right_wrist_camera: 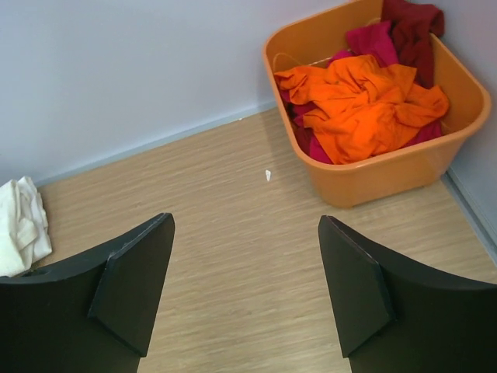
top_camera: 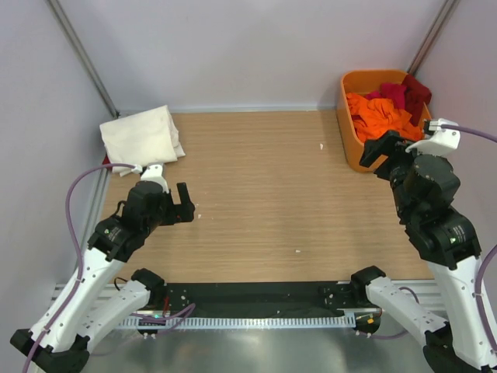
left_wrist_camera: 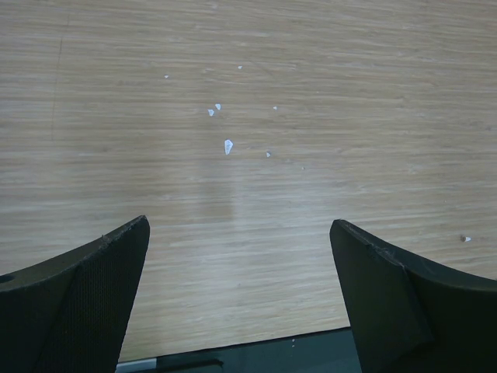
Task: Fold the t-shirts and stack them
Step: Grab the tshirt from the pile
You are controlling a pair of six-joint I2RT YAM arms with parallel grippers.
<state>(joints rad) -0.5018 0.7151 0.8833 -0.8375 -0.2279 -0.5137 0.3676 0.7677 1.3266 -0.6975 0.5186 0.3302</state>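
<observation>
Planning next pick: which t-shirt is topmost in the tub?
The bright orange t-shirt, crumpled over crimson cloth in the tub; the dark red t-shirt drapes its far corner, the cream-white t-shirt lies outside.

Lab test cell: plain panel walls [top_camera: 233, 47], bare wooden table [top_camera: 264, 194]

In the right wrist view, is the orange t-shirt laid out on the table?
No, the orange t-shirt lies crumpled inside the tub, on top of the crimson shirts.
</observation>
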